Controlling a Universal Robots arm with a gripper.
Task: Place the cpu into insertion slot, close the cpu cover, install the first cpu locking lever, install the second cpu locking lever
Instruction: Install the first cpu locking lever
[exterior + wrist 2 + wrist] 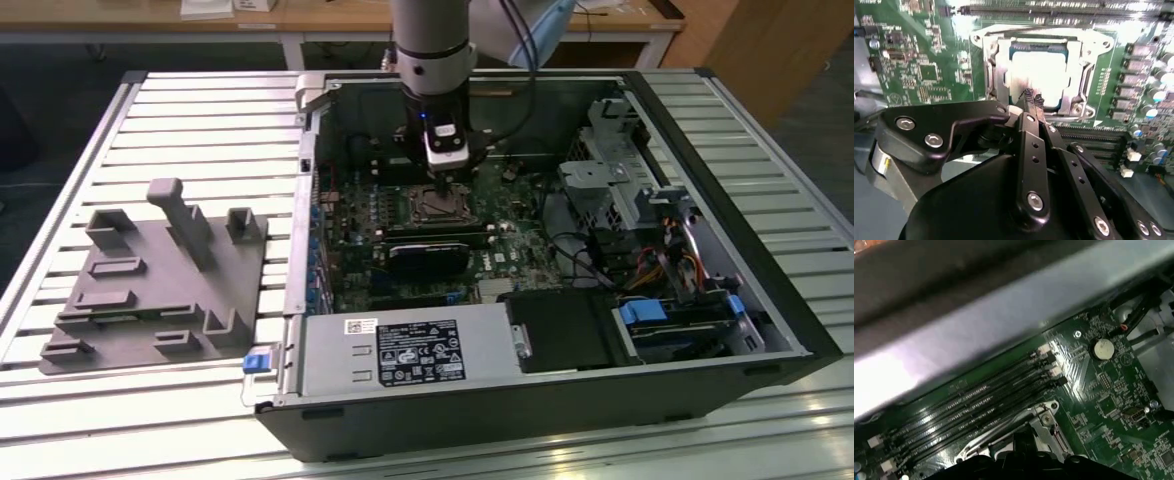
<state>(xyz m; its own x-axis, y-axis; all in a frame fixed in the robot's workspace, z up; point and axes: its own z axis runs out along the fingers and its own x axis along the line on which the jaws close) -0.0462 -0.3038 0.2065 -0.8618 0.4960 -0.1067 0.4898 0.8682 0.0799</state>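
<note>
In the second wrist view the cpu lies flat in the insertion slot, its pale metal top showing through the window of the cpu cover. The silver cover frame lies down around the chip. My gripper is shut, its two textured fingertips pressed together with nothing visible between them, at the near edge of the cover. In the exterior view the gripper hangs straight down over the insertion slot inside the open computer case. In the second wrist view a silver lever lies down along the cover's right side.
A silver labelled power-supply box fills the case's front. A drive cage and cables are at the exterior view's right. A grey fixture lies outside the case. Memory slots and a coin battery flank the socket.
</note>
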